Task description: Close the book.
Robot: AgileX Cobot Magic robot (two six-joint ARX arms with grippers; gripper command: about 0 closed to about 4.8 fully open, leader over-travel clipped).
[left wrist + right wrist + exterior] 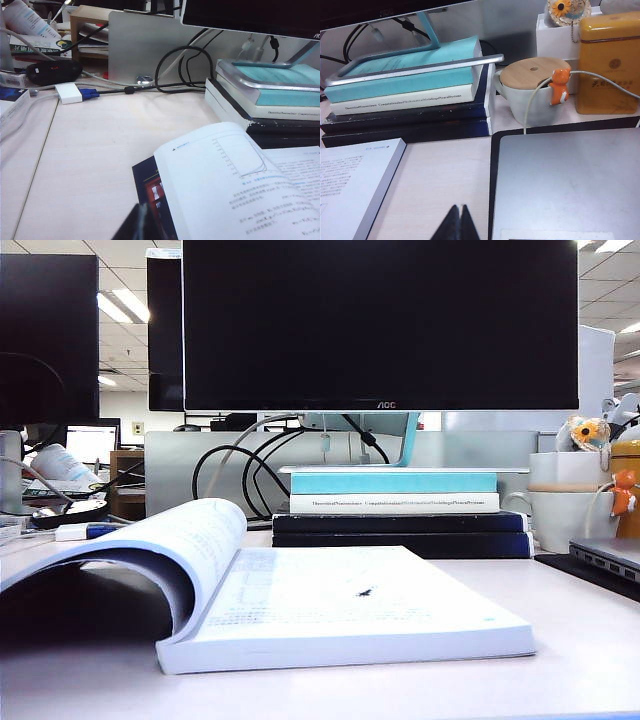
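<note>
Nothing done yet: book (340, 610) lies open on tabletop (580, 640). Left tool (137, 225) and right tool (456, 225) pinched together, empty, short of it.

Bright, even office light from overhead, with soft focus up close.

Ceiling light panels (125, 306) glow behind the dark monitor (380, 325), whose screen reads as flat black. In the exterior view the open book (330, 605) is washed nearly white on its flat page, its print faint and blurred, while a deep shadow fills the hollow under its curled left-hand pages. The desk (570, 630) in front of the book is hazy and overexposed. In the left wrist view the book's near pages look soft and bluish. In the right wrist view the closed laptop (567, 182) beside the book carries a pale sheen, and the dark gripper tips at the frame edge are in shade.
</note>
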